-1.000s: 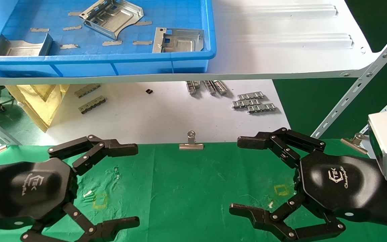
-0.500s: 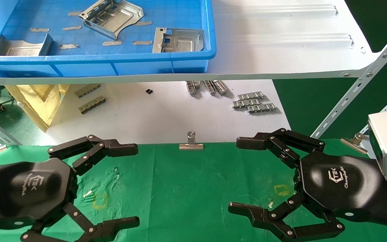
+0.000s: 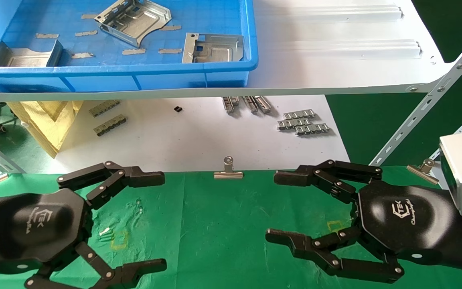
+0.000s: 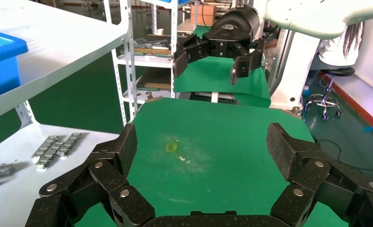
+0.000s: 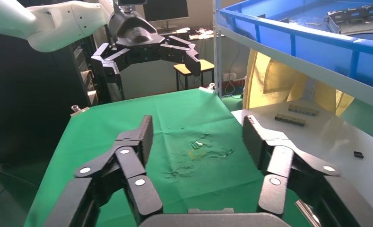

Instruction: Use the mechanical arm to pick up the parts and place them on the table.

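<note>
Nothing is done yet: all 3 parts [image 3: 134,20] lie in the blue bin [image 3: 231,68] at 11 o'clock on the shelf [image 3: 335,48], and the table [image 3: 223,224] holds none. The left gripper [image 3: 150,218] at 8 o'clock and the right gripper [image 3: 279,208] at 4 o'clock hover over it, fingers spread, empty.

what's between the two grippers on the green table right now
Only the green cloth of the table and a metal clip at its far edge lie between the left gripper and right gripper, in the head view.
</note>
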### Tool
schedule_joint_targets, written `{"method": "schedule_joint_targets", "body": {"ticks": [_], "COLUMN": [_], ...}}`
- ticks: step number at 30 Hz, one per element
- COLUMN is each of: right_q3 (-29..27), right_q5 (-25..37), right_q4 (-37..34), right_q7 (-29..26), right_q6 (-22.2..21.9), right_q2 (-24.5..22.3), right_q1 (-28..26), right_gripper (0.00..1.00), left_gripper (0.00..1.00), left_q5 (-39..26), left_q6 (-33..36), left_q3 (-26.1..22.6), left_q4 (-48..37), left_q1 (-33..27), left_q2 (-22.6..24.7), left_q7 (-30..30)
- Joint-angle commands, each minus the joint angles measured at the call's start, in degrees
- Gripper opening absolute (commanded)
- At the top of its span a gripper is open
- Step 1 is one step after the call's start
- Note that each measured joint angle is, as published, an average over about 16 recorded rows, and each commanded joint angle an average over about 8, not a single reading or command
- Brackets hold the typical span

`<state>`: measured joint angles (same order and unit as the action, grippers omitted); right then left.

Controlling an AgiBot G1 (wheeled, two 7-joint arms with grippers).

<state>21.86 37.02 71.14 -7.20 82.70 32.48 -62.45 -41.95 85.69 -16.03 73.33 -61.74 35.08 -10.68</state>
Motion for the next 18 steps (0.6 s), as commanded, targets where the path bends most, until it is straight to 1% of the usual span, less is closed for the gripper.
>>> {"method": "schedule_joint_targets", "body": {"ticks": [1,18], "right_q3": [0.0,0.0], "right_q5": [0.0,0.0], "right_q4": [0.0,0.0], "right_q7": [0.0,0.0], "right_q6": [0.0,0.0], "right_q2": [0.0,0.0], "right_q1": [0.0,0.0], "right_gripper": [0.00,0.00], "left_gripper": [1.00,1.00], "left_q5": [0.0,0.0], "left_q6": [0.0,0.0], "left_q3": [0.0,0.0], "left_q4": [0.0,0.0], "left_q1": [0.0,0.0], "left_q2": [0.0,0.0], "left_q7": [0.0,0.0]}}
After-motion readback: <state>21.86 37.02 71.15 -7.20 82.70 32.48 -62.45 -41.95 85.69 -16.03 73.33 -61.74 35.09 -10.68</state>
